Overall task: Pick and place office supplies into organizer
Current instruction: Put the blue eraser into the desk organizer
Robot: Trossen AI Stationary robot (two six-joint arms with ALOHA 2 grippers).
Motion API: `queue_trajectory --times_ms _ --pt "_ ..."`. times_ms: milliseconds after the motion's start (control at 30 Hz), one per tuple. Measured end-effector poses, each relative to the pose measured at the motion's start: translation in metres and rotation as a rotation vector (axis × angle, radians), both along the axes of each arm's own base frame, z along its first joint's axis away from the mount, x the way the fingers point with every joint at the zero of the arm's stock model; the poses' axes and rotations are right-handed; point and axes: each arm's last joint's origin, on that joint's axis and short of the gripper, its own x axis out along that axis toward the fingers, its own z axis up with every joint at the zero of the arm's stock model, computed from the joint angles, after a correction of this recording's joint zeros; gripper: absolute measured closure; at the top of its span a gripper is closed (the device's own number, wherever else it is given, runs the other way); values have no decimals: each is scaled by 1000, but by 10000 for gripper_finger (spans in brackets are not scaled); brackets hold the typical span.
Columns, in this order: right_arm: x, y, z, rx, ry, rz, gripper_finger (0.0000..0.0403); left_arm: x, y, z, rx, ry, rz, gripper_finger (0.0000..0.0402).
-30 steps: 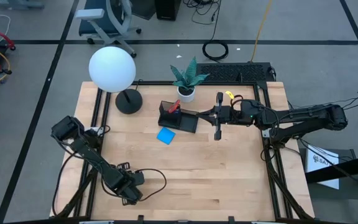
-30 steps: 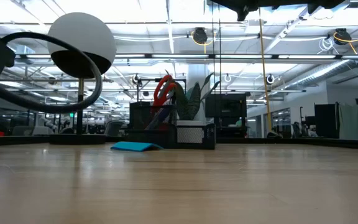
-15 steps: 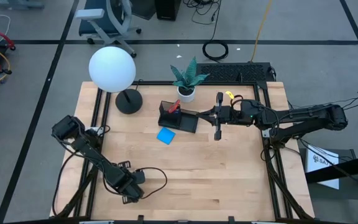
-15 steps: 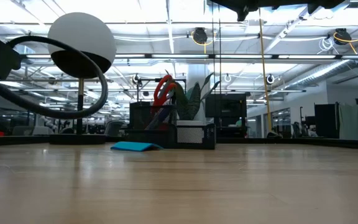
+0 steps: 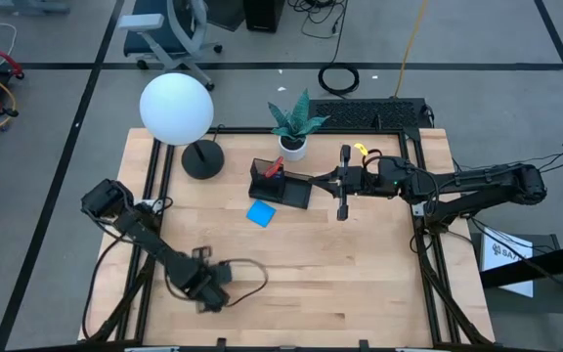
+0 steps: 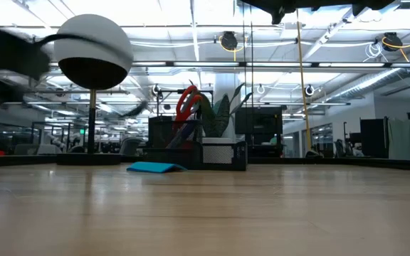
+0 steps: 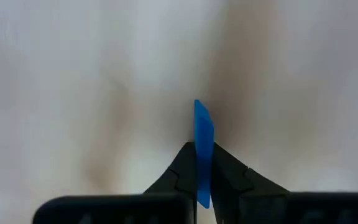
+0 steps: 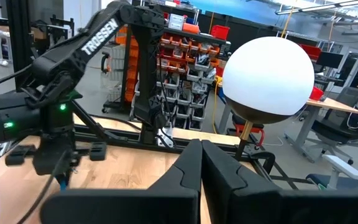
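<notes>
My left gripper [image 5: 208, 291] is near the table's front left, shut on a tiny thin blue piece [image 7: 202, 124]. It also shows far off in the right wrist view [image 8: 58, 165]. The black organizer [image 5: 281, 188] stands at the table's far middle, with red-handled scissors [image 5: 274, 168] upright in its taller compartment [image 6: 186, 103]. The blue note pad [image 5: 260, 213] lies flat on the wood just in front of the organizer. My right gripper [image 5: 317, 180] is shut and empty, level, just right of the organizer. I cannot make out the pens. My left gripper pinches the blue piece between its two fingers [image 7: 185, 167], holding the flat faces near one end [image 7: 202, 144]. The piece is seen edge-on and sticks out past the fingertips toward the wood below. The fingers point down at the table.
A lamp with a white globe [image 5: 176, 108] and round black base [image 5: 202, 158] stands at the far left. A white plant pot [image 5: 293, 147] stands just behind the organizer. Bare wood lies between my left gripper and the note pad.
My left gripper, half open before, has closed on the blue piece and moved a little toward the table's right and far edges. Its arm is blurred by motion in the low view. My right arm has kept still.
</notes>
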Motion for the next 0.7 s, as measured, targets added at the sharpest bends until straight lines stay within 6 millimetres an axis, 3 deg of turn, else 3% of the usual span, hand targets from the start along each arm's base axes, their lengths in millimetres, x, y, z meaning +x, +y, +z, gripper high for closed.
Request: queue_trajectory --times_ms 400,700 --pt "0 0 0 0 0 0 403 26 42 42 137 -309 -63 382" --pt "0 0 0 7 0 1 403 52 84 55 252 -419 -124 382"
